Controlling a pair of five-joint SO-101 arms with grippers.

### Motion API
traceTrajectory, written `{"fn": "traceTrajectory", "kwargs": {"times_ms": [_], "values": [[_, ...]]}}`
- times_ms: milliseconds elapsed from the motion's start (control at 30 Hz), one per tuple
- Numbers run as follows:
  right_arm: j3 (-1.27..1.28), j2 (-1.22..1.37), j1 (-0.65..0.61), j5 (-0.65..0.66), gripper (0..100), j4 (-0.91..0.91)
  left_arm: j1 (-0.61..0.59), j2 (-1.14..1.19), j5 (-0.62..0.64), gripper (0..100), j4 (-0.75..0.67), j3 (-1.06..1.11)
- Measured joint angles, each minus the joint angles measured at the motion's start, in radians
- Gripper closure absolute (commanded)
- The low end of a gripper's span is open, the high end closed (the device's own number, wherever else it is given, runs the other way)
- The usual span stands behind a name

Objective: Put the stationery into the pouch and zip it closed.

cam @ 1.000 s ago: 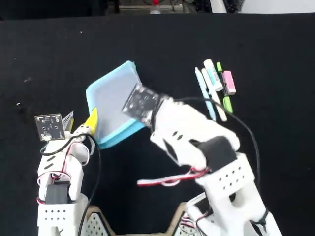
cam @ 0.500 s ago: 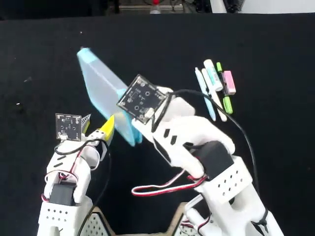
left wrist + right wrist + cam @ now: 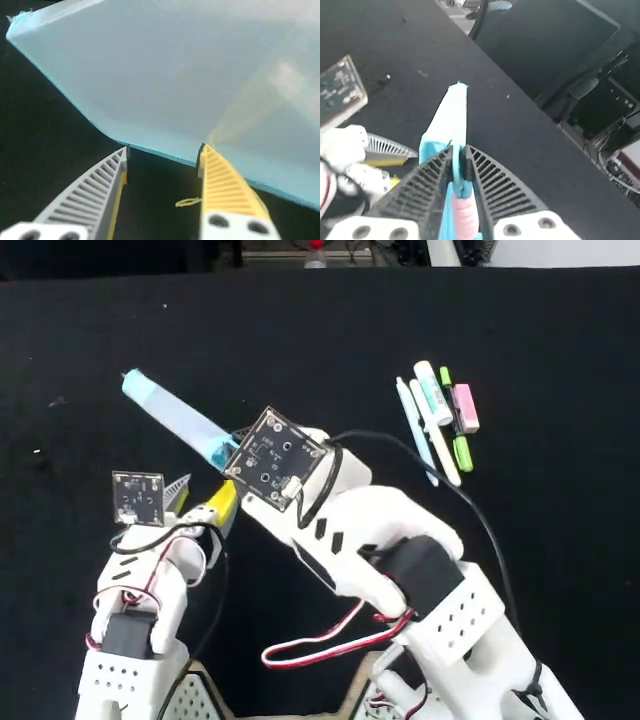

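I see one blue pouch point(image 3: 170, 420) and five stationery pieces point(image 3: 440, 420). The pieces lie side by side on the black table point(image 3: 560, 360), well apart from the pouch. My right fingers point(image 3: 459, 149) pinch tight on the pouch's edge and hold it up on its side. My left fingers point(image 3: 162, 149) are spread wide, with the tips right at the pouch's edge.

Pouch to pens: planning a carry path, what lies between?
In the high view, bare black table; the right arm's camera board juts in beside the pouch, short of the pens.
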Motion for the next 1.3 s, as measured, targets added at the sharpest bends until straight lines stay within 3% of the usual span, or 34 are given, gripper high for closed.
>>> {"fn": "traceTrajectory", "kwargs": {"times_ms": [133,267,467,867,1300], "values": [[0.008,-0.014,-0.003,-0.002,98.8,0.083,-0.06,0.0,0.0,76,0.04,-0.015],[0.008,-0.014,-0.005,-0.002,98.8,0.117,-0.075,0.0,-0.006,76,0.199,-0.126],[0.008,-0.014,-0.005,-0.002,98.8,0.117,-0.1,0.0,-0.112,77,0.402,-0.318],[0.017,-0.012,-0.107,-0.002,98.8,0.011,-0.196,-0.008,-0.135,77,0.433,-0.396],[0.296,-0.124,-0.215,-0.002,98.8,-0.178,-0.324,-0.034,-0.137,76,0.588,-0.589]]}}
